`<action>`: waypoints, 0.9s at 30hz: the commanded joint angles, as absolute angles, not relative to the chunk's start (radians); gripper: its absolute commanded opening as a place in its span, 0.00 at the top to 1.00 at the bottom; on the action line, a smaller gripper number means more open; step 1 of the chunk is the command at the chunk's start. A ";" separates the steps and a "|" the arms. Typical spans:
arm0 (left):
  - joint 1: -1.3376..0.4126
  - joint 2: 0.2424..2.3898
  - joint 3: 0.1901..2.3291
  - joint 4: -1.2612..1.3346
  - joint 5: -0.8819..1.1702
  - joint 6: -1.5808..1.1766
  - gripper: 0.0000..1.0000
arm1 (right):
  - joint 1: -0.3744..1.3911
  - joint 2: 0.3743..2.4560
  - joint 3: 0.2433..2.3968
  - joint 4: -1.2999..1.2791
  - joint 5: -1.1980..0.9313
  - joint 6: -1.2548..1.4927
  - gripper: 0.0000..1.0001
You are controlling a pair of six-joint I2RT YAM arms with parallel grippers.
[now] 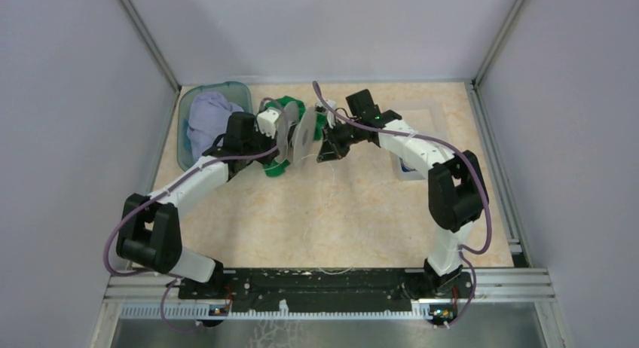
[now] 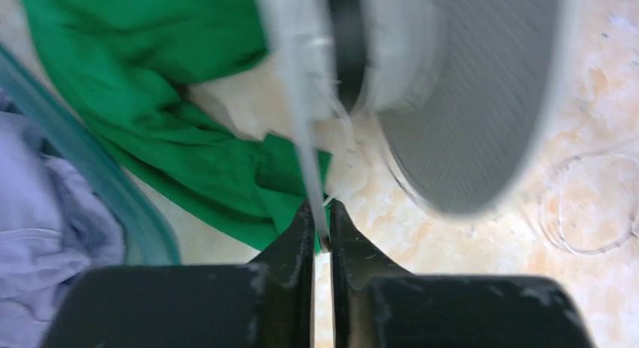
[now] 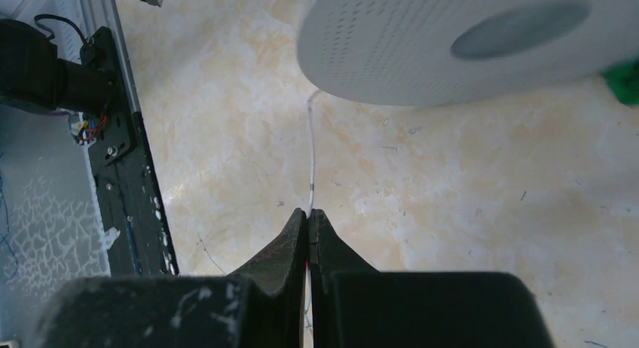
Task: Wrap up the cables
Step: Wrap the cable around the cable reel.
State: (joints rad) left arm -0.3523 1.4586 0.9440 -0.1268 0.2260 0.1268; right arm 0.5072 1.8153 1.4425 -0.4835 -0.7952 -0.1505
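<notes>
**Item: work table (image 1: 362, 212), viewed from above**

- Edges: grey walls (image 1: 75, 99) close off 9, 12 and 3 o'clock. A black rail (image 1: 324, 280) runs along 6 o'clock.
- Open room: bare tabletop from the centre down to 6 o'clock, between the two arms. The far half is crowded.
- Bin (image 1: 183, 137): at 10 o'clock against the left wall, holding a lilac cloth (image 1: 207, 114).
- Green cloth (image 2: 151, 77): just beside the bin, lying partly under the spool.
- Tray (image 1: 414, 175): clear, at 2 o'clock, largely covered by the right arm. Its contents are not readable.
- Spool (image 3: 452, 39): pale grey, held up near 12 o'clock between the two claws.
- Left claw (image 2: 322, 227): closed on the thin rim of one spool flange. The flange is blurred in its wrist view.
- Right claw (image 3: 309, 216): closed, pinching the white cable (image 3: 311, 152).
- White cable: runs straight from the fingertips up to the spool's edge. Below the fingers it is hidden.
- Loops (image 2: 595, 212): faint, hair-thin, on the tabletop at 3 o'clock in the left wrist view. Whether they join the held strand cannot be told.
</notes>
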 commanded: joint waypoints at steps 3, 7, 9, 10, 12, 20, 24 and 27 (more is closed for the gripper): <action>-0.386 1.509 1.142 -0.234 0.124 0.075 1.00 | 0.502 1.790 1.544 -0.536 -0.754 -0.184 1.00; -0.387 1.578 1.329 -0.459 0.152 0.035 1.00 | 0.502 1.785 1.575 -0.575 -0.726 -0.196 1.00; -0.388 1.624 1.429 -0.568 0.164 0.032 1.00 | 0.502 1.781 1.581 -0.584 -0.720 -0.196 1.00; -0.388 1.652 1.474 -0.611 0.164 0.036 1.00 | 0.502 1.779 1.581 -0.583 -0.713 -0.191 1.00; -0.388 1.708 1.561 -0.667 0.150 0.052 1.00 | 0.502 1.775 1.586 -0.576 -0.696 -0.180 1.00; -0.390 1.883 1.778 -0.799 0.146 0.098 1.00 | 0.500 1.773 1.608 -0.556 -0.629 -0.127 1.00; -0.389 1.900 1.802 -0.789 0.149 0.093 0.92 | 0.494 1.775 1.618 -0.535 -0.627 -0.103 1.00; -0.388 1.910 1.803 -0.784 0.177 0.083 0.83 | 0.474 1.787 1.631 -0.523 -0.636 -0.074 1.00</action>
